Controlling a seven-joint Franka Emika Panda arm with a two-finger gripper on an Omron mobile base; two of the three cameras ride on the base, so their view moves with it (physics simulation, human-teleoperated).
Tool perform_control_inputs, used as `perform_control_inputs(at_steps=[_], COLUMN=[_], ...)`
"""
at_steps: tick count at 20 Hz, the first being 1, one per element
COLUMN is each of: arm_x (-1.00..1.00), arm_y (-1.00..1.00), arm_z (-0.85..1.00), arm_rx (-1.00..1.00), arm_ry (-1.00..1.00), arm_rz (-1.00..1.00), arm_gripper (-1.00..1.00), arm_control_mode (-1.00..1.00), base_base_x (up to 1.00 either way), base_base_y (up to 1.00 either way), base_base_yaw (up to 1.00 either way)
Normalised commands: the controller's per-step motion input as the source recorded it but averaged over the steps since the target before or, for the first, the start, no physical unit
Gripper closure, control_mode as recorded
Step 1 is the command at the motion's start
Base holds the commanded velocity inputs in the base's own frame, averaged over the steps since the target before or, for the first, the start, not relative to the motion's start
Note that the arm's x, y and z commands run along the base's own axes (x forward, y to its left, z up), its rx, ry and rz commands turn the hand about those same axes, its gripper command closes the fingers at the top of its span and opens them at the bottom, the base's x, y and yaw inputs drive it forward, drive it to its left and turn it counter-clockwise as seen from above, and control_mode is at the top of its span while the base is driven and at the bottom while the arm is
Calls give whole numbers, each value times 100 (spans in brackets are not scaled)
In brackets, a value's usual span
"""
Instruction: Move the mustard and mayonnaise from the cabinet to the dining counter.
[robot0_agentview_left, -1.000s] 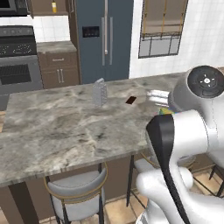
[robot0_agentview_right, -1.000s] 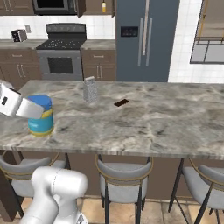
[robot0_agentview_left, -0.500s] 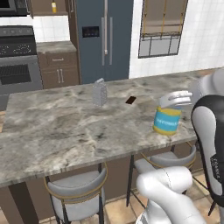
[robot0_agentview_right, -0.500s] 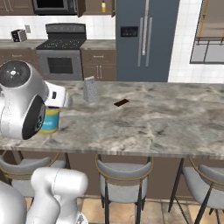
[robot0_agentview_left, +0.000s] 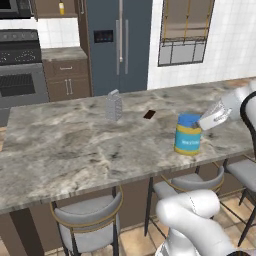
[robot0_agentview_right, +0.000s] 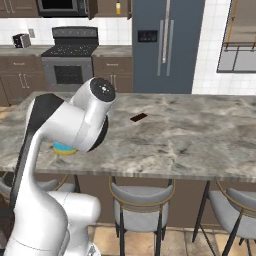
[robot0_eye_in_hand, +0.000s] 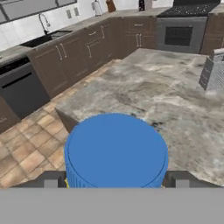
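Note:
The mayonnaise (robot0_agentview_left: 188, 136), a squat jar with a blue lid and a blue and yellow label, is upright at the dining counter (robot0_agentview_left: 75, 145), near its right front part. My gripper (robot0_agentview_left: 202, 124) reaches in from the right and is shut on the jar. In the hand view the blue lid (robot0_eye_in_hand: 116, 151) sits between the two fingertips (robot0_eye_in_hand: 51, 179), which press its sides. From the right base, my arm hides all but the bottom of the mayonnaise (robot0_agentview_right: 62, 149). The mustard (robot0_agentview_left: 61, 8), a slim yellow bottle, stands far back in the cabinet (robot0_agentview_left: 47, 7), as does the mustard (robot0_agentview_right: 118, 7).
A metal grater (robot0_agentview_left: 114, 105) and a small dark flat thing (robot0_agentview_left: 149, 114) lie further back on the marble. Grey stools (robot0_agentview_left: 90, 225) line the near edge. A stove (robot0_agentview_left: 20, 75) and a dark fridge (robot0_agentview_left: 120, 45) stand behind. The counter corner drops to tiled floor (robot0_eye_in_hand: 26, 153).
My arm has swung: it has left the left base view's middle and uncovered the jar, and its elbow now covers the jar in the right base view. The jar has shifted to the right in that view.

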Motion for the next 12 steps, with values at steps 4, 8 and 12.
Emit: perform_control_inputs(at_steps=[4, 8, 12], arm_x=[70, 79, 70], arm_y=[-1, 0, -3], arm_z=[-25, -24, -24], arm_rx=[0, 5, 2], arm_ry=[0, 1, 0], arm_rz=[31, 20, 9], arm_gripper=[100, 100, 100], arm_control_mode=[-100, -100, -100], base_base_x=[0, 0, 0], base_base_y=[0, 0, 0], base_base_yaw=[0, 0, 0])
